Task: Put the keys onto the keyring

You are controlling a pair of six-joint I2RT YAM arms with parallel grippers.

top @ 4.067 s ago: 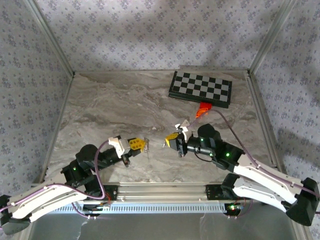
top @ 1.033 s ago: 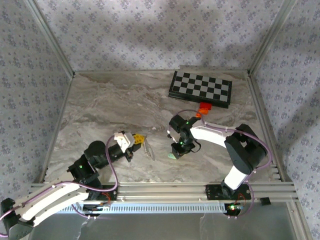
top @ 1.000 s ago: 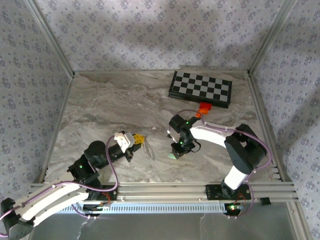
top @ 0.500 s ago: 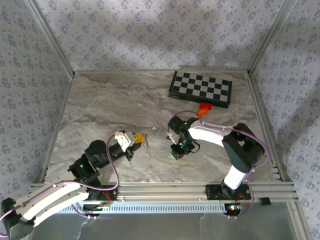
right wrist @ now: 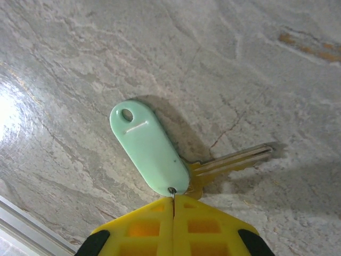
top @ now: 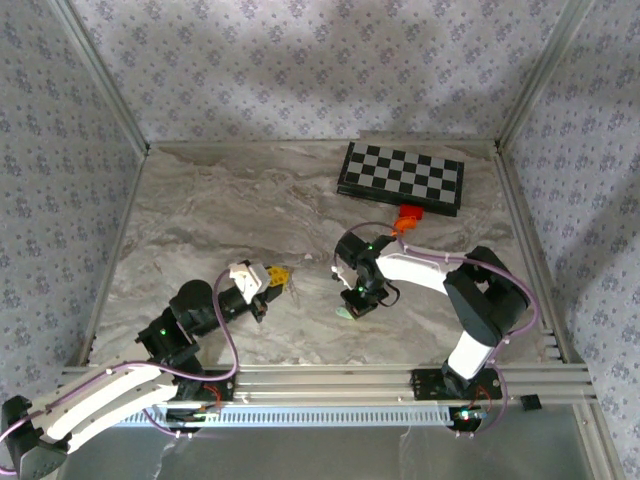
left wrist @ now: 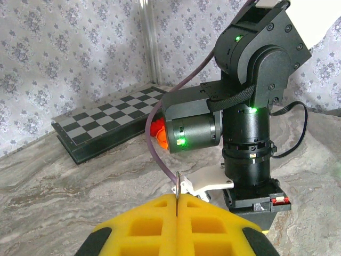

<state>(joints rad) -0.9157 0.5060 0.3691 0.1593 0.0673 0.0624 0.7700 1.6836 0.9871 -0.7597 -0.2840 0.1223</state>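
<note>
**Q:** Where does the key (right wrist: 152,146) lie relative to the right end effector (right wrist: 173,205)?

**A:** It lies flat on the worktop (right wrist: 80,53), touching the fingertips. In the right wrist view the green head runs from the yellow pads up and to the left, with its hole at the far end. The pale blade branches off to the right. The pads are pressed together, and a thin wire at the key's near end sits in their seam. The grip therefore appears to be on that joint, not on the head.

**Q:** And the keyring (left wrist: 176,184)?

**A:** It is pinched edge-on between the pressed-together pads of the left end effector (left wrist: 177,200) and stands upright from the seam. Its chain cannot be made out.

**Q:** Which relation governs the coming move?

**A:** Seen from above, the right arm stands over the key. The left arm holds the keyring apart from it, on the left. The right arm is the nearer to the key. The hole points away from the right pads, so the head probably has to be lifted and turned toward the keyring.
</note>
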